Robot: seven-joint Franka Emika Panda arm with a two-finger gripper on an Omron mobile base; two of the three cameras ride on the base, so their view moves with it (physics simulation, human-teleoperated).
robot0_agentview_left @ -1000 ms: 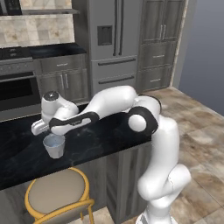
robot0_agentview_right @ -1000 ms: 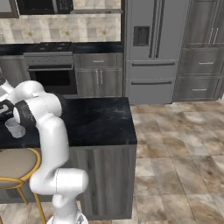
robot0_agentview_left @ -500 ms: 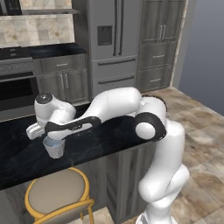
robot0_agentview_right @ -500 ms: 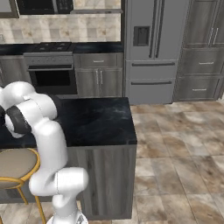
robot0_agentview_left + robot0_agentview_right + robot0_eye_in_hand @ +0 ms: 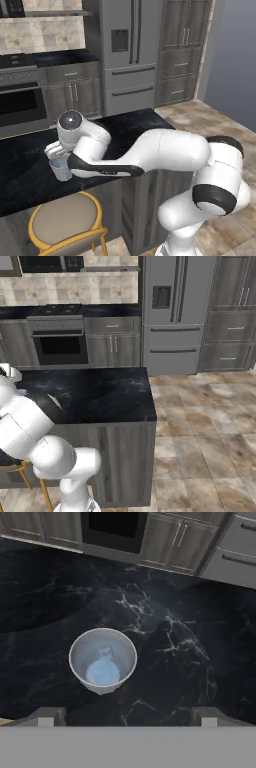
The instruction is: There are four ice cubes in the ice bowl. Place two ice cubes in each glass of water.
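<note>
One glass of water (image 5: 102, 660) stands upright on the black marble counter (image 5: 195, 632), left of centre in the hand view. It holds bluish water with a faint pale shape in it. My gripper (image 5: 127, 716) hovers above it, open, fingertips (image 5: 47, 716) far apart and nothing between them. In the left base view the same glass (image 5: 61, 169) stands near the counter's front edge, just under my hand. The ice bowl, the loose ice cubes and the second glass are out of view.
A round stool (image 5: 65, 220) with a yellow frame stands below the counter's front edge. The oven (image 5: 20, 105) and the grey fridge (image 5: 127, 50) line the far wall. The counter (image 5: 100, 391) stretches right of my arm.
My arm has swung its elbow down and toward the cameras. The hand stays over the glass, which has not moved.
</note>
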